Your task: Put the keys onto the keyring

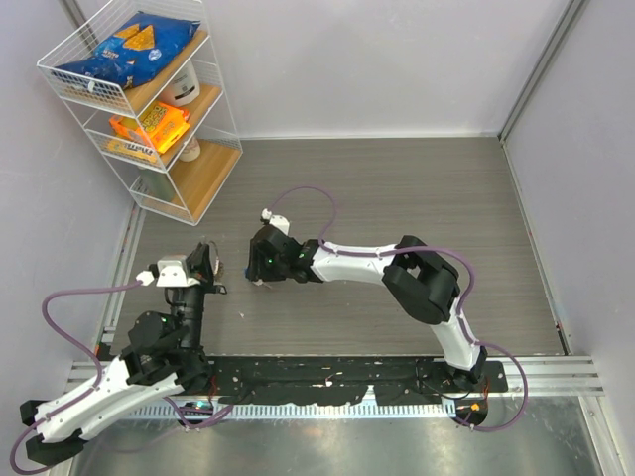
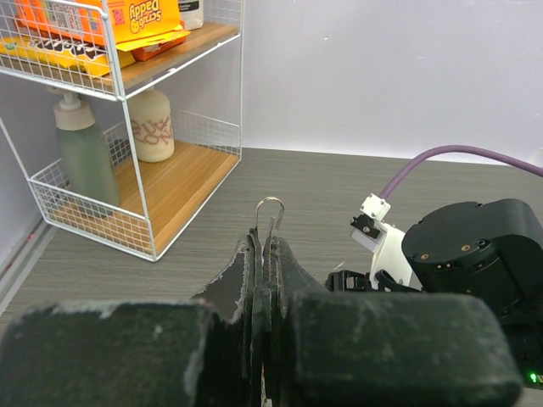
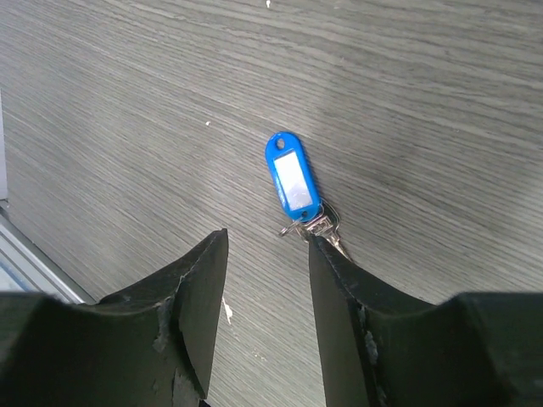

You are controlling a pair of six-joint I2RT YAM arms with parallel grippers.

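Note:
My left gripper [image 1: 205,264] [image 2: 265,248] is shut on the keyring [image 2: 269,214], a thin silver wire loop that sticks up above its fingertips. My right gripper [image 1: 262,270] [image 3: 267,246] is open and points down at the table. A key with a blue plastic tag [image 3: 289,179] lies flat on the table just beyond its right finger [image 3: 339,280], with small silvery keys [image 3: 326,225] bunched at the tag's near end and partly hidden by that finger. The two grippers are close together, left of the table's middle.
A white wire shelf [image 1: 149,109] [image 2: 140,182] with snack bags and bottles stands at the back left, near the left gripper. The right arm's wrist [image 2: 471,254] is close on the left gripper's right. A metal rail [image 1: 327,382] runs along the near edge.

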